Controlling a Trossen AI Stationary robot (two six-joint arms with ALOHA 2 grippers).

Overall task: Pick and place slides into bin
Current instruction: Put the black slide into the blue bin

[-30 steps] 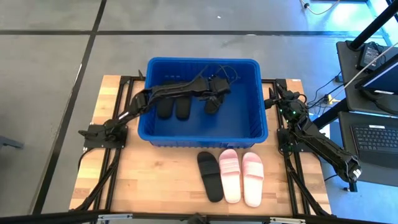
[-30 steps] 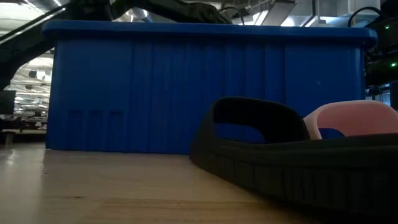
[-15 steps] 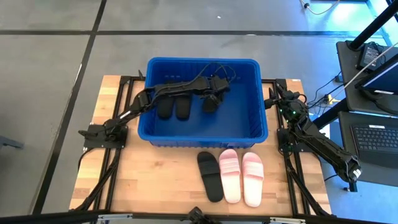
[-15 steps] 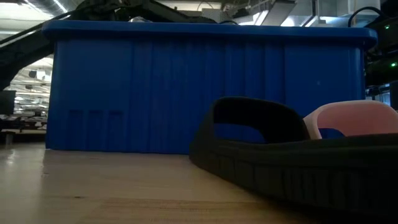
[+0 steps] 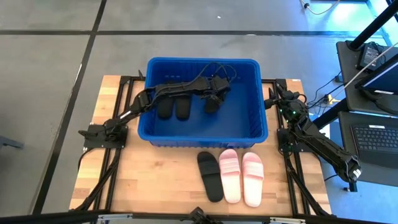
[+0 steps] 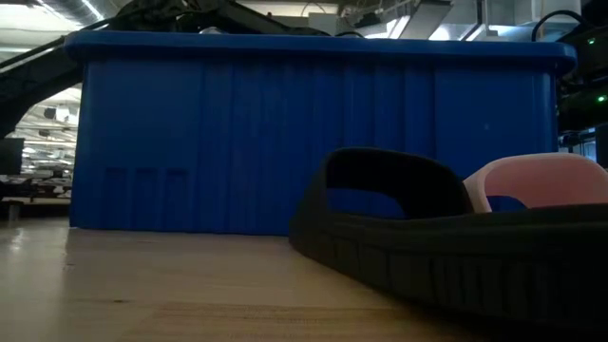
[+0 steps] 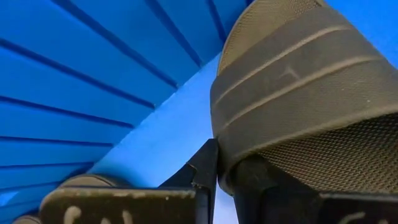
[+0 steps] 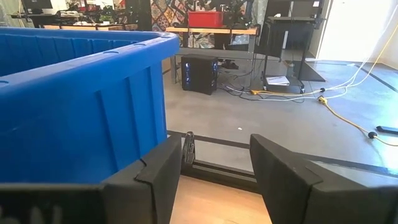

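Nearest on the bench (image 5: 155,180): one black slide (image 5: 210,176) beside two pink slides (image 5: 242,177), all short of the bin (image 5: 256,134). Inside the bin, two black slides (image 5: 173,109) side by side, then a third black slide (image 7: 298,93) pressed right against the left gripper (image 5: 213,99) fingers (image 7: 205,171) (barely parted; grip unclear). Off beside the bin's right wall, right gripper (image 8: 214,168) waiting, fingers (image 8: 163,171) apart, holding nothing.

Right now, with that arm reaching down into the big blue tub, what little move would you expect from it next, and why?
Probably the left arm's fingers open wider and let go. They pinch the third matte black slide sandal low inside the bright-blue plastic tub, beside two black ones; three sandals wait on the wooden table.
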